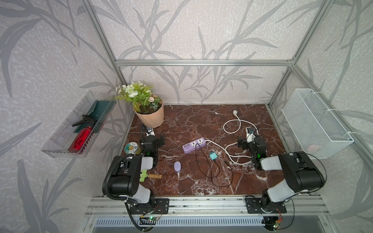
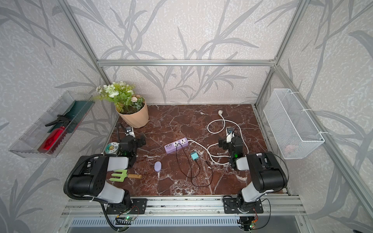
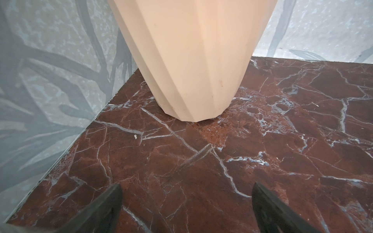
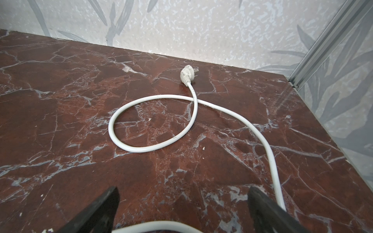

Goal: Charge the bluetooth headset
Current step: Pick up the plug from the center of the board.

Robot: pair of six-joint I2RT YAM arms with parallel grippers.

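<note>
Nothing started. My left gripper (image 3: 186, 188) and right gripper (image 4: 182, 190) both gaped wide, empty. Headset (image 1: 177, 166) lay lower centre, untouched. Next, probably: grab black cable (image 1: 196, 158) end, plug in.

left pincer (image 3: 187, 187): the wrist view's edge cuts it off; only two dark, blurred tips show.
right pincer (image 4: 182, 190): the same.
pot (image 3: 193, 60): its top is cut off.
garden fork (image 1: 144, 173): my left arm (image 1: 129, 173) hides part of its green head.
round tin (image 1: 132, 148): partly behind that arm; label too small to read.
pink thing (image 1: 313, 148) in mesh basket (image 1: 314, 121): blurred, i cannot tell what.
</note>
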